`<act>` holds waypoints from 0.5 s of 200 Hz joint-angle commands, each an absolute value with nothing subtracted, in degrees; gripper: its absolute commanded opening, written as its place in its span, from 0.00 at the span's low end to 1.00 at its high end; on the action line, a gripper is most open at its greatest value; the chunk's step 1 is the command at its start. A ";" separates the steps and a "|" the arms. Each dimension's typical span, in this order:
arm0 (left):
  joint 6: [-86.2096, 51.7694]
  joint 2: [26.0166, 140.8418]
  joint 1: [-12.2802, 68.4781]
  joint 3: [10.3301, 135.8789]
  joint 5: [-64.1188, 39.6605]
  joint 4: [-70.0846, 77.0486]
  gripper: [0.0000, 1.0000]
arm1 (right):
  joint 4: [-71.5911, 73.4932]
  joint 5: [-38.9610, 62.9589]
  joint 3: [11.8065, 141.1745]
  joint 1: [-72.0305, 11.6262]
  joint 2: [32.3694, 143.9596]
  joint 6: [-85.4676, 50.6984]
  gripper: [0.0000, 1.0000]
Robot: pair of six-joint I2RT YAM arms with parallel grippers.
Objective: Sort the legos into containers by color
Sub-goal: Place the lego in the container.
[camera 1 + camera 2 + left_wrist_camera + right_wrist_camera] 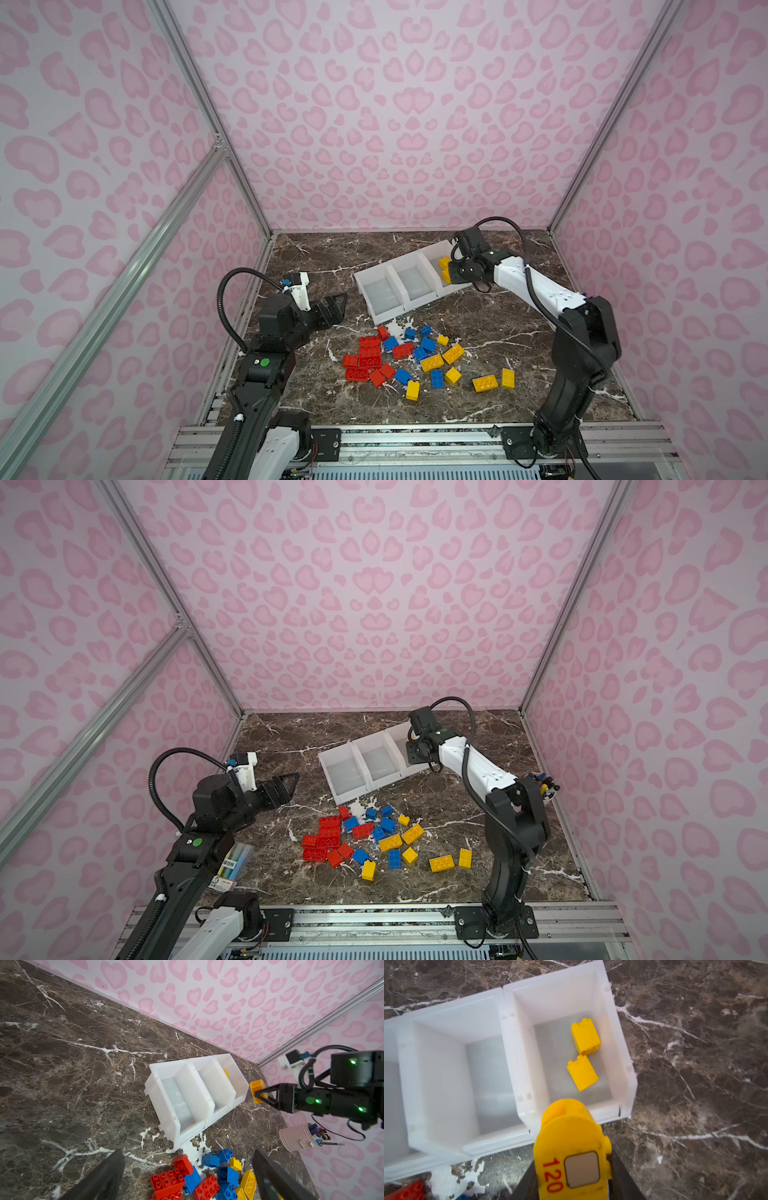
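Red, blue and yellow legos (407, 357) lie in a loose pile on the marble table, in front of the containers (365, 297), three joined white bins. Two yellow bricks (585, 1036) lie in the bin at the right end; the other two bins look empty. My right gripper (572, 1180) is shut on a rounded yellow piece (571, 1147) marked 120. It holds the piece at the near edge of that end bin (623, 1043), above the rim. My left gripper (336, 305) hangs open and empty, left of the bins and up by the pile's far left edge.
A pinkish cup of pens (544, 787) stands by the right wall behind my right arm. A packet of markers (232, 866) lies under my left arm. Two yellow bricks (484, 383) lie apart, right of the pile. Pink walls close in three sides.
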State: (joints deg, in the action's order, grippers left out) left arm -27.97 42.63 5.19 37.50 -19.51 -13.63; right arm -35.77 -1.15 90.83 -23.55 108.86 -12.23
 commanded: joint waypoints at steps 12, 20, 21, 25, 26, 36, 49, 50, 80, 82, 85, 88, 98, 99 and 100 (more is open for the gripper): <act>-28.17 42.54 5.19 37.69 -20.12 -13.71 0.97 | -39.35 -0.40 101.71 -22.68 119.40 -7.94 0.37; -28.21 42.56 5.17 37.69 -20.14 -13.78 0.97 | -39.91 0.01 104.01 -22.59 121.56 -7.33 0.37; -28.21 42.55 5.18 37.70 -20.13 -13.79 0.97 | -40.00 0.09 104.34 -22.59 121.78 -7.27 0.37; -28.21 42.50 5.16 37.63 -20.17 -13.83 0.97 | -40.27 0.38 105.34 -22.52 122.67 -7.05 0.38; -28.21 42.47 5.13 37.67 -20.15 -13.90 0.97 | -40.30 0.45 105.62 -22.51 122.86 -6.99 0.38; -28.33 42.51 5.19 37.69 -20.14 -13.89 0.97 | -41.01 1.39 107.74 -22.51 124.88 -6.61 0.38; -28.31 42.54 5.15 37.70 -20.13 -13.95 0.97 | -41.39 3.16 109.49 -22.61 126.72 -6.24 0.39; -28.35 42.54 5.17 37.70 -20.17 -13.96 0.97 | -41.44 3.25 109.63 -22.60 126.82 -6.24 0.39; -28.30 42.61 5.16 37.63 -20.23 -13.91 0.97 | -42.24 4.13 110.78 -22.67 128.62 -6.04 0.54; -28.30 42.56 5.14 37.69 -20.22 -13.98 0.97 | -42.27 4.15 110.64 -22.68 128.59 -6.06 0.55; -28.30 42.54 5.10 37.61 -20.15 -13.93 0.97 | -42.26 4.13 110.49 -22.68 128.54 -6.01 0.57; -28.30 42.54 5.18 37.58 -20.16 -13.96 0.97 | -42.25 4.13 110.28 -22.68 128.44 -6.06 0.59; -28.39 42.39 5.14 37.53 -20.05 -14.02 0.97 | -41.58 4.04 108.92 -22.77 127.57 -6.20 0.61; -28.39 42.38 5.16 37.48 -20.04 -13.95 0.97 | -41.53 4.00 108.73 -22.77 127.46 -6.22 0.62; -28.39 42.37 5.17 37.46 -20.04 -13.96 0.97 | -41.47 3.98 108.59 -22.77 127.36 -6.23 0.62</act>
State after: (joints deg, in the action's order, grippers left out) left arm -28.34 42.61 5.19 37.50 -19.68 -13.85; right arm -40.60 3.16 110.24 -22.59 128.09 -6.68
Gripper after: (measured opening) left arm 0.972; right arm 0.600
